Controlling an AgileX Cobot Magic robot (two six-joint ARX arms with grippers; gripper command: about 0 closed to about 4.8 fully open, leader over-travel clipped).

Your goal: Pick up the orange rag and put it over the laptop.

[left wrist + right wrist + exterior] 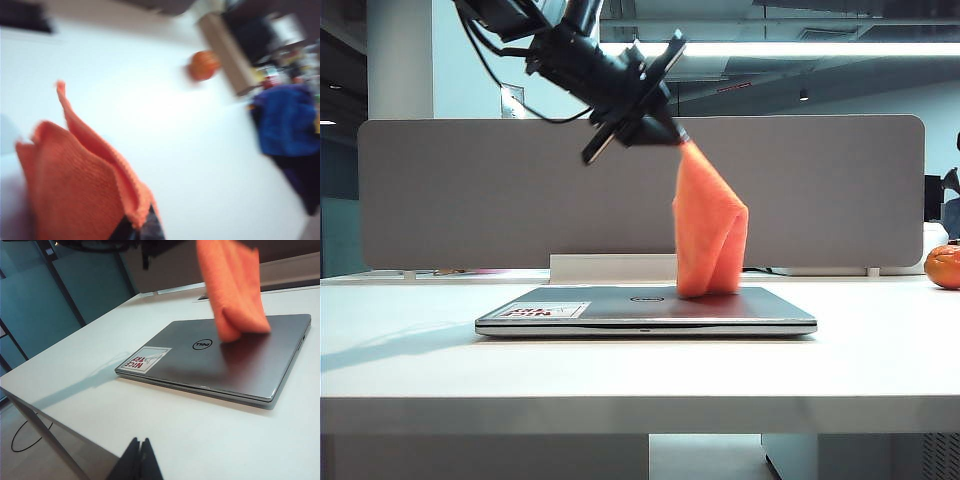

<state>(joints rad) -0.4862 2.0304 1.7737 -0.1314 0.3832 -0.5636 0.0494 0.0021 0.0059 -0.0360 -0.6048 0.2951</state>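
Orange rag [710, 232] hung from the left gripper [678, 137], jaws clenched on its top corner, its lower fold touching the closed laptop's [645, 310] lid on the white worktop [620, 370]; right gripper [140, 460] hovered apart, jaws closed, empty.

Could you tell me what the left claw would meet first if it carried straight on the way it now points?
Probably the white worktop to the right of the laptop: the left claw, shut on the orange rag, points rightward and only shallowly down, beyond the lid's right edge, though depth is unclear.
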